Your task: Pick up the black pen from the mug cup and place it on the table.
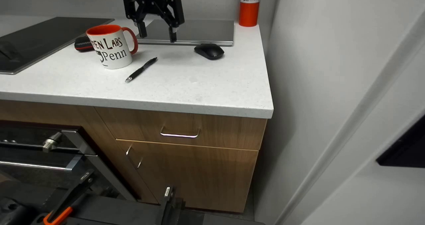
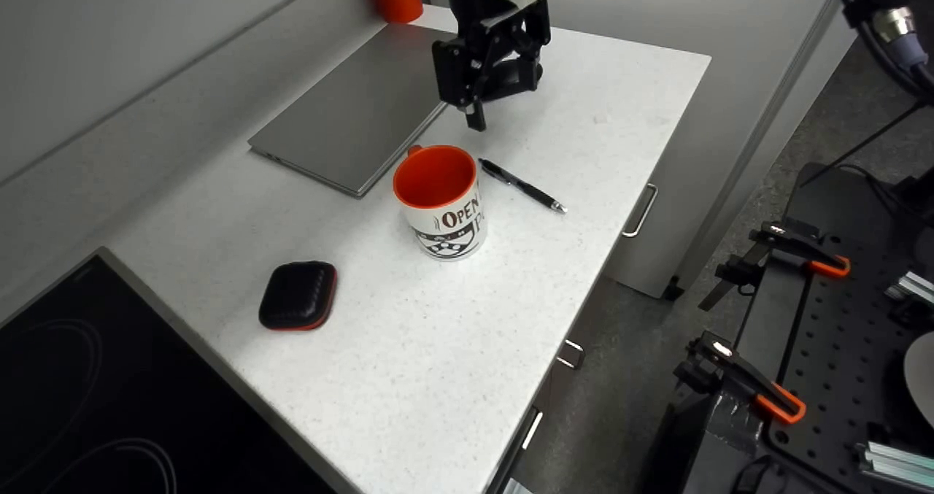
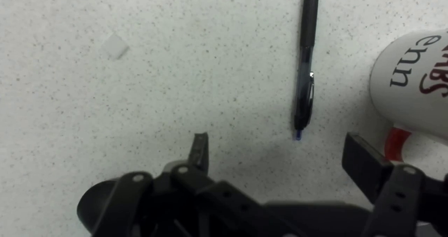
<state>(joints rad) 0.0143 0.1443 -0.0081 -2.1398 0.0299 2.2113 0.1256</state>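
The black pen [image 1: 142, 69] lies flat on the white table [image 1: 199, 85], beside the mug and outside it; it also shows in an exterior view [image 2: 522, 185] and the wrist view [image 3: 308, 23]. The white mug cup [image 1: 114, 54] with red interior and handle stands upright; it shows in an exterior view [image 2: 449, 228] and partly in the wrist view [image 3: 409, 86]. My gripper [image 1: 157, 35] is open and empty above the table, behind the pen. In the wrist view the jaws [image 3: 276, 139] are spread, with the pen's blue-tipped end ahead of the gap, nearer the right finger.
A closed grey laptop [image 2: 365, 107] lies at the back. A black mouse [image 1: 210, 51] lies right of the pen in an exterior view. A small black case [image 2: 299, 295] and a black cooktop [image 2: 95, 384] lie beyond the mug. A red cylinder [image 1: 249, 14] stands at the back corner.
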